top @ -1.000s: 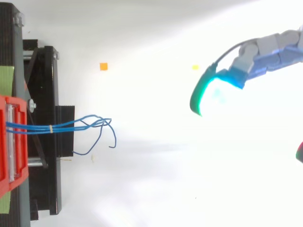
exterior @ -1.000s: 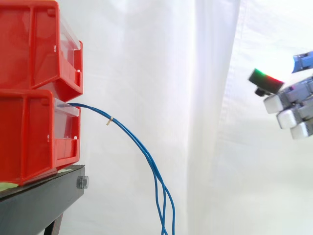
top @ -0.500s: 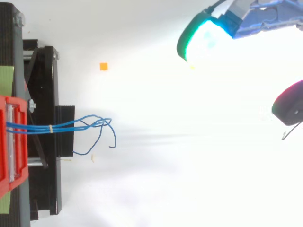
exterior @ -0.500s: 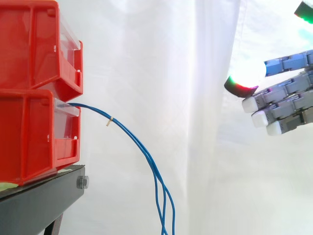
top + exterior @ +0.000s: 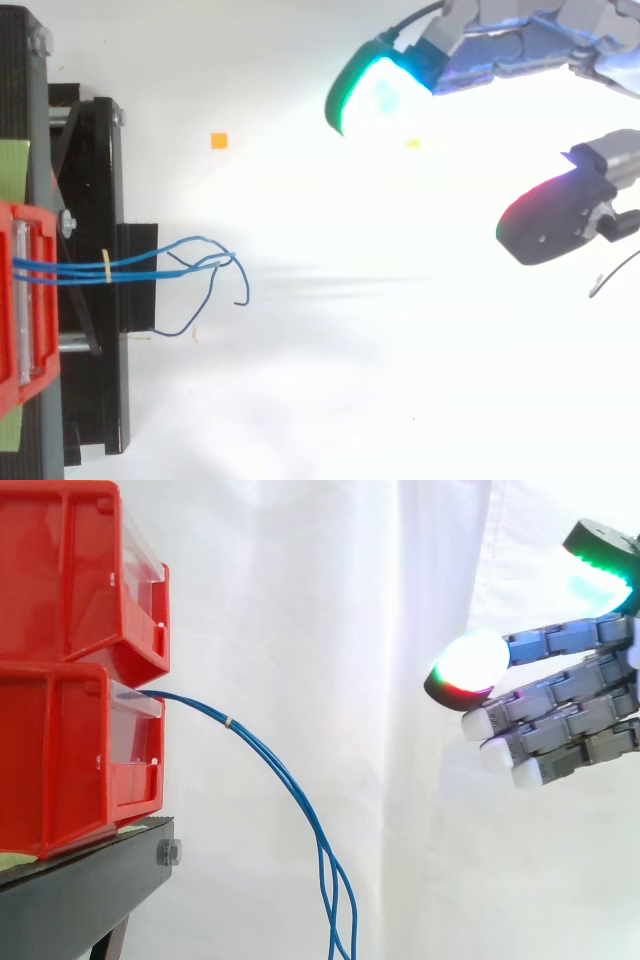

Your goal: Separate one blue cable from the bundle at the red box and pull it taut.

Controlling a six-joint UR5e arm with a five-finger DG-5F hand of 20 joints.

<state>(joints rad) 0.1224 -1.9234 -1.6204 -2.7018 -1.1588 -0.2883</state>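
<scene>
Blue cables (image 5: 205, 713): issuing from the front of the lower red box (image 5: 60, 760) at far left, bound by a small yellow tie (image 5: 228, 722) just beyond the box lip, then drooping in an arc past the edge of the black stand (image 5: 80, 890) and out of the bottom of the side view. From above, fanned into loose curling ends past the tie; strand count hard to fix, probably three or four. All slack, none separated.

Further right, bare white curtain (image 5: 330, 630), then the hand (image 5: 570, 710), well apart from the bundle and roughly level with the tie. Fingers extended and relaxed, reaching toward the cables, glowing pads (image 5: 470, 662) leading, thumb raised apart from the rest. Nothing held.

Judged step: approach, before any contact. Next: close the wide gap leftward to the fanned part beyond the tie, single out an outlying strand, pinch it alone between thumb and finger, then draw away from the box until straight. Care needed not to catch neighbouring strands.
</scene>
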